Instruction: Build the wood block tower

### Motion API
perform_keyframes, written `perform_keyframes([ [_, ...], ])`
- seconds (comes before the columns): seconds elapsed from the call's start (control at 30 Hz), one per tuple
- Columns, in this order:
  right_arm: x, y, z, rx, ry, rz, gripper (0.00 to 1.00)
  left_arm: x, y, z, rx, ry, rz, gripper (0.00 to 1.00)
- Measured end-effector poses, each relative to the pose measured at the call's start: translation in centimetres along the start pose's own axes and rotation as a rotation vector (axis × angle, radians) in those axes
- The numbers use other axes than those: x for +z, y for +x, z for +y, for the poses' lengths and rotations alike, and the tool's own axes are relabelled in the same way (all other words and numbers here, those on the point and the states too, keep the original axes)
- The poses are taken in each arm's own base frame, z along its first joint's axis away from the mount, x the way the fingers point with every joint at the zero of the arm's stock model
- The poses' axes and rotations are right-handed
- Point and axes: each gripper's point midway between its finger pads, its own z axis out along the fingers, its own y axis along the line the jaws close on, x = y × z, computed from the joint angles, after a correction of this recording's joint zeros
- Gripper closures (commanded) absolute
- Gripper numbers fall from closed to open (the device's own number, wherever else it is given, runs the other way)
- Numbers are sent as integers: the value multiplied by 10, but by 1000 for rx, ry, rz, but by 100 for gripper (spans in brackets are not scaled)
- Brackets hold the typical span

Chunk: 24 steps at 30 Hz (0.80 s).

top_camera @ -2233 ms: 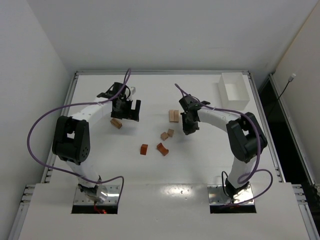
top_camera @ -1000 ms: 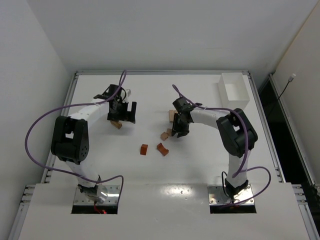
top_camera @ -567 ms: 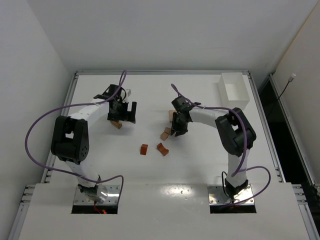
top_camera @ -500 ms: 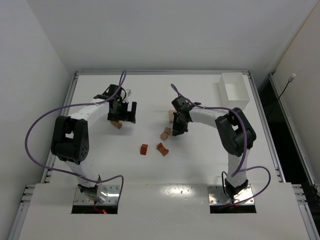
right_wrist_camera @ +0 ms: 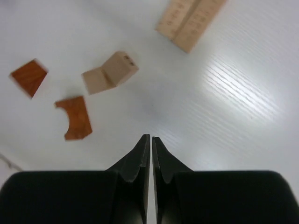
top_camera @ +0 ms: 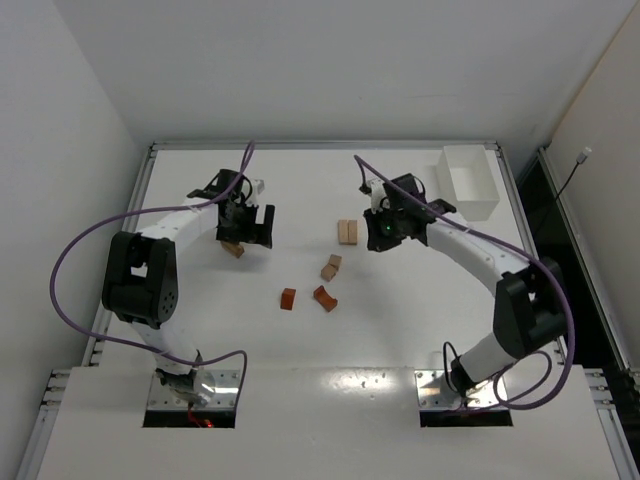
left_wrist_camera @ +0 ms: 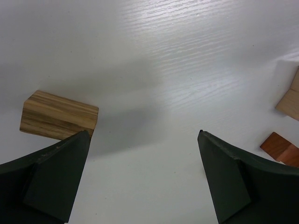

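Wooden blocks lie loose on the white table. A pale double bar (top_camera: 347, 232) lies mid-table. Two tan blocks (top_camera: 331, 267) touch each other below it. A reddish cube (top_camera: 288, 298) and a reddish arch (top_camera: 324, 298) lie nearer. A striped tan block (top_camera: 233, 248) lies to the left. My left gripper (top_camera: 250, 234) is open and empty just above that block (left_wrist_camera: 58, 115), which sits by the left fingertip (left_wrist_camera: 70, 154). My right gripper (top_camera: 380, 236) is shut and empty (right_wrist_camera: 150, 140), raised right of the bar (right_wrist_camera: 190, 18), with the tan blocks (right_wrist_camera: 111, 72), cube (right_wrist_camera: 29, 77) and arch (right_wrist_camera: 74, 117) in view.
A white rectangular tray (top_camera: 470, 182) stands at the back right of the table. The table has a raised metal rim (top_camera: 320, 145) along its far edge. Purple cables loop off both arms.
My right gripper has pulled back from the two tan blocks and risen, still shut. The tan blocks now show uncovered. The left arm has barely moved.
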Motion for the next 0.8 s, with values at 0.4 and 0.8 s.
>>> perform_keyframes([
  [0.4,-12,-24,93,-717,-506,-1,17,-2,2,-15,42,93,10,1],
  [0.8,44,0,99,-863,-324,146,0,-3,0,-15,46,97,9,1],
])
